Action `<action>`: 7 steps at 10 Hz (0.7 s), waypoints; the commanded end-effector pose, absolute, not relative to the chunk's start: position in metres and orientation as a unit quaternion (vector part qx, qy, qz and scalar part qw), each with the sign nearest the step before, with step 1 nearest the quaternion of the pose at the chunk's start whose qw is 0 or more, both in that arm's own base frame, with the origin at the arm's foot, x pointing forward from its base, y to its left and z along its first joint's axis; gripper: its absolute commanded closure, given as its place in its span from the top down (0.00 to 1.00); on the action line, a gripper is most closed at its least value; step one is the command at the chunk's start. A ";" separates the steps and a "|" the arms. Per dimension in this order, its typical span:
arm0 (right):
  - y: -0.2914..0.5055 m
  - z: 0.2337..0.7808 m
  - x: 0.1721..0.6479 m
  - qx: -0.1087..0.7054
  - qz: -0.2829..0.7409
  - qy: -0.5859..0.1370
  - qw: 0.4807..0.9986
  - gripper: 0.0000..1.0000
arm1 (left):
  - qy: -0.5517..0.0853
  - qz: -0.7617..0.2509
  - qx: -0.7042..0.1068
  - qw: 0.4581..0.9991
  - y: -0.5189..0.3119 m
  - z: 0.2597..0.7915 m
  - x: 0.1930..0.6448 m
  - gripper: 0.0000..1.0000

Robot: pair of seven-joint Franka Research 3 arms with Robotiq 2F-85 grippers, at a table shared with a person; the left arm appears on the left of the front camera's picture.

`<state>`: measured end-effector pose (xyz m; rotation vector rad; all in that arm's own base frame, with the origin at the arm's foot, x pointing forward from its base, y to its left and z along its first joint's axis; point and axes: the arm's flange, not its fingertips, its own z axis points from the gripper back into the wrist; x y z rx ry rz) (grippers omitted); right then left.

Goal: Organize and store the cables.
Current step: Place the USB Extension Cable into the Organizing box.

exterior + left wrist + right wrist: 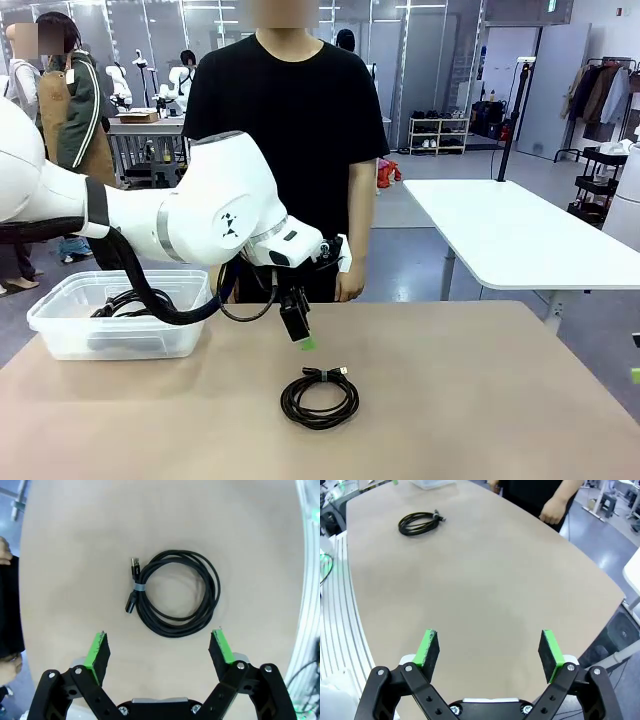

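On the table (480,400) near its middle you have one coiled cable (319,396) | left gripper (160,650) hovers above it, jaws wide, empty | right gripper (489,650) wide, empty, well apart | more cables (125,300) sit in the clear bin (60,335).

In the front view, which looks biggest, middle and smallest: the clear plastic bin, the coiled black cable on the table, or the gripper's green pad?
1. Clear plastic bin, largest.
2. Coiled black cable, though it lies nearer the camera.
3. Green pad of the left gripper, smallest.
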<state>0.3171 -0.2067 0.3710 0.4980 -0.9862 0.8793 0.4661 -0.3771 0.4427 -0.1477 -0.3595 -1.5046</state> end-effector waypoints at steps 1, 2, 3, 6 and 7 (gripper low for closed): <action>-0.156 0.354 0.282 0.229 0.425 -0.456 0.748 1.00 | -0.164 -0.689 -0.070 0.703 -0.377 0.443 0.470 1.00; -0.154 0.353 0.286 0.237 0.431 -0.451 0.744 1.00 | -0.162 -0.679 -0.067 0.713 -0.377 0.443 0.466 1.00; -0.201 0.367 0.320 0.234 0.415 -0.446 0.758 1.00 | -0.162 -0.679 -0.067 0.713 -0.377 0.443 0.466 1.00; -0.201 0.367 0.320 0.234 0.415 -0.446 0.758 1.00 | -0.162 -0.679 -0.067 0.713 -0.377 0.443 0.466 1.00; -0.201 0.367 0.320 0.234 0.415 -0.446 0.758 1.00 | -0.162 -0.679 -0.067 0.713 -0.377 0.443 0.466 1.00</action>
